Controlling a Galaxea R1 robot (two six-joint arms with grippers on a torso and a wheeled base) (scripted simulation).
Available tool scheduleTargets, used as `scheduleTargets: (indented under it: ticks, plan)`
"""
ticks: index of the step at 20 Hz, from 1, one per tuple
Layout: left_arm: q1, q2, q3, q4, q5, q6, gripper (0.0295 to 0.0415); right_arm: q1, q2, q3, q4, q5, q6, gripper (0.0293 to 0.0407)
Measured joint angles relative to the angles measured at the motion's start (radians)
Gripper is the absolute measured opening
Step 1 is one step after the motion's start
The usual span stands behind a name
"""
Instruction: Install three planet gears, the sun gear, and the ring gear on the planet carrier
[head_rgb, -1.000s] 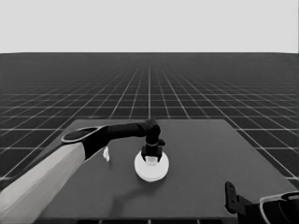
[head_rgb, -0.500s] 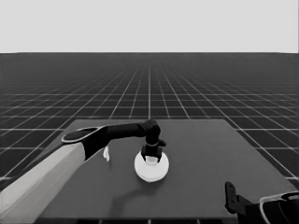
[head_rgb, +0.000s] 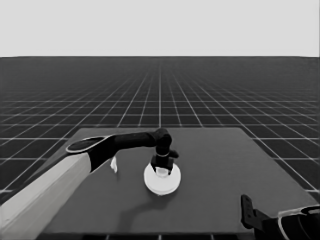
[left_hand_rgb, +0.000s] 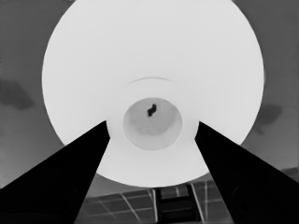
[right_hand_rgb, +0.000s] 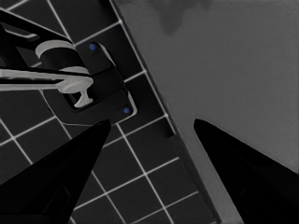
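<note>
Left gripper (head_rgb: 162, 167) hangs over the larger round part (head_rgb: 161, 180) mid-tabletop (head_rgb: 225, 175), jaws apart around its centre hub. Thin white piece (head_rgb: 114, 164) lies nearby. Right gripper (right_hand_rgb: 149, 140) parked at the corner, jaws apart.

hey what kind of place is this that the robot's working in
Most likely a simulated test bench, not a real room: a bare dark table stands on an endless grid floor under a blank pale band. The left gripper hangs over the larger round part; the right arm waits.

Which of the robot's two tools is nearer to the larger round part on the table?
The left. The left tool is directly over the larger round part, its fingers straddling the centre. The right tool waits at the table's near right corner, well apart from it.
</note>
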Motion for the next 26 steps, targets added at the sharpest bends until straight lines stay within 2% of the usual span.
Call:
scheduleTargets:
  ticks: [26]
  plan:
    - [0.000, 0.000, 0.000, 0.000, 0.000, 0.227, 0.0348, 0.000, 0.000, 0.000, 0.000, 0.000, 0.000, 0.0385]
